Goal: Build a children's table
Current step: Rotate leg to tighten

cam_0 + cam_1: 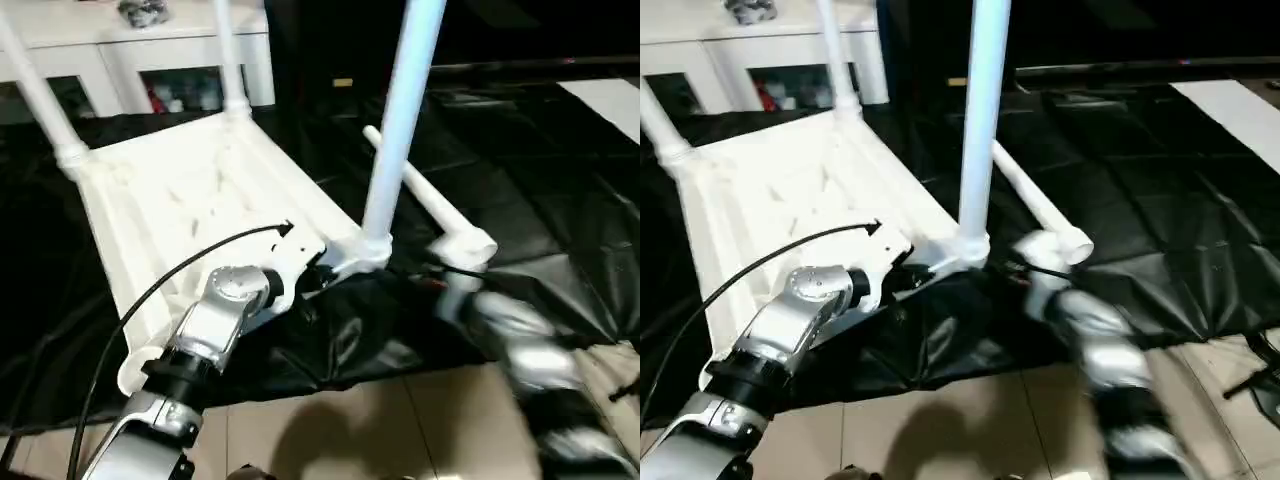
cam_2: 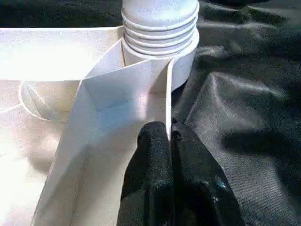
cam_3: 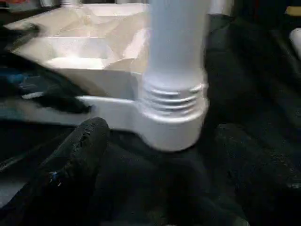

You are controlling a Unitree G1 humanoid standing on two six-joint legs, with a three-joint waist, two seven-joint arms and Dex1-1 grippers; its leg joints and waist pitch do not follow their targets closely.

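Black sheeting [image 1: 560, 170] covers the work table, and the upturned tabletop [image 1: 190, 190] is seen left of centre. Its rim is pinched by the left gripper [image 2: 169, 136], fingers clenched. A loose leg [image 1: 425, 200] lies pointing to upper left, nearest the right gripper [image 3: 160, 165], apparently spread wide, empty.

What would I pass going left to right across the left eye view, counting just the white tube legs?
Upright white tube leg at the far left corner → upright leg at the back corner → tall upright leg in the near corner socket → loose leg lying on the black sheet.
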